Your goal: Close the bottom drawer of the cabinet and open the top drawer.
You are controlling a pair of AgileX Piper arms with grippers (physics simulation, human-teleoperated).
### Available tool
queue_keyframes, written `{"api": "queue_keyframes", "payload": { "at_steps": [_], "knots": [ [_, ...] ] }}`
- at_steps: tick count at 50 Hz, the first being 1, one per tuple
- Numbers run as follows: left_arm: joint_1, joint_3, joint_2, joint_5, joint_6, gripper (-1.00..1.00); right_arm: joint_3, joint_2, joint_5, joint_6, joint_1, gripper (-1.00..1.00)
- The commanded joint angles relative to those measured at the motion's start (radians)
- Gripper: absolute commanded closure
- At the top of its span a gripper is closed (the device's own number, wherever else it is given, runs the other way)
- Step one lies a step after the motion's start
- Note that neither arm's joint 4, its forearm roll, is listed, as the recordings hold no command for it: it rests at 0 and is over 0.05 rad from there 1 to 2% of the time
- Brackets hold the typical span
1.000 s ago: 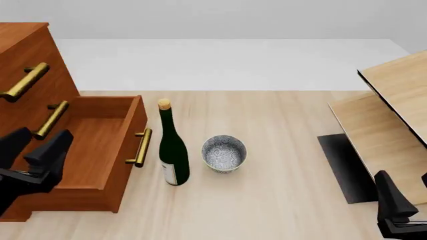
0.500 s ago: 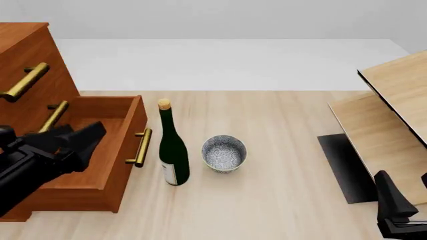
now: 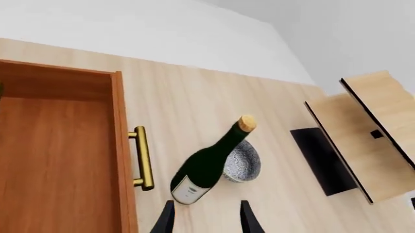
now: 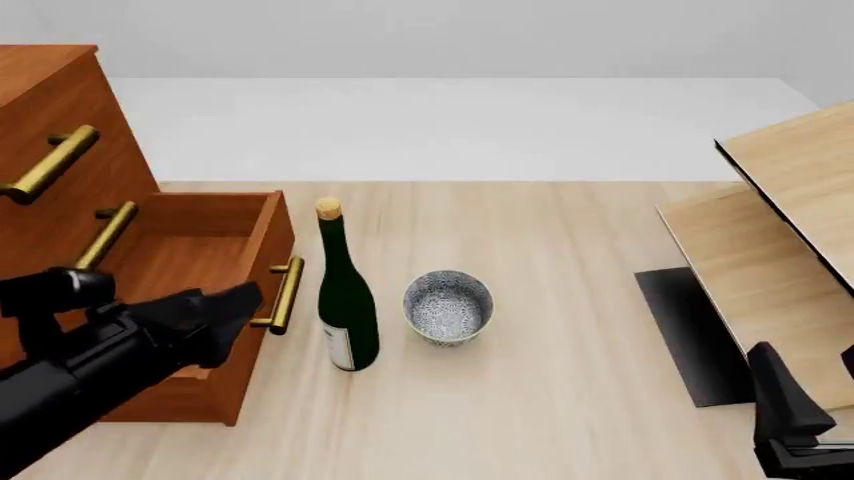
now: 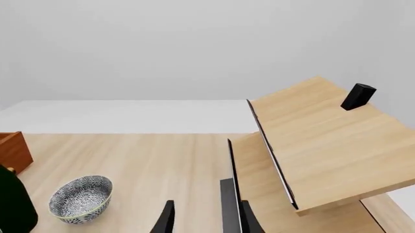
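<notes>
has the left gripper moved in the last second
Yes. In the front view the left gripper has swung rightward across the open bottom drawer, toward its brass handle and the wine bottle.

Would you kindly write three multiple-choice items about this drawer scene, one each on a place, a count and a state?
1. The bowl stands:
A. inside the bottom drawer
B. on the table right of the bottle
C. on top of the cabinet

2. Brass handles seen on the cabinet in the front view:
A. one
B. two
C. three

3. The bottom drawer is:
A. pulled out
B. shut
C. removed

Answers: 1 B, it sits beside the bottle; 2 C, one per drawer; 3 A, its inside shows.
</notes>
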Motion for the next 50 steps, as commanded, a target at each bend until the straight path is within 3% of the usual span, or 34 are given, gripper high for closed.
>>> {"api": "queue_keyframes", "payload": {
  "at_steps": [1,6,11,27,50],
  "knots": [
    [-0.051,0.044,0.043,-0.046,-0.072,-1.0,0.0,0.0,0.001,0.001,0.001,-1.0],
    [-0.077,0.078,0.065,-0.097,-0.132,-1.0,0.0,0.001,0.0,0.003,-0.001,-1.0],
    [-0.07,0.083,0.087,-0.109,-0.128,-1.0,0.0,0.004,-0.002,0.004,-0.003,-1.0],
    [-0.086,0.18,0.16,-0.259,-0.258,-1.0,0.0,0.013,-0.01,0.007,-0.005,-1.0],
    [-0.077,0.248,0.242,-0.385,-0.312,-1.0,0.0,0.019,-0.013,0.011,-0.003,-1.0]
  ]
}}
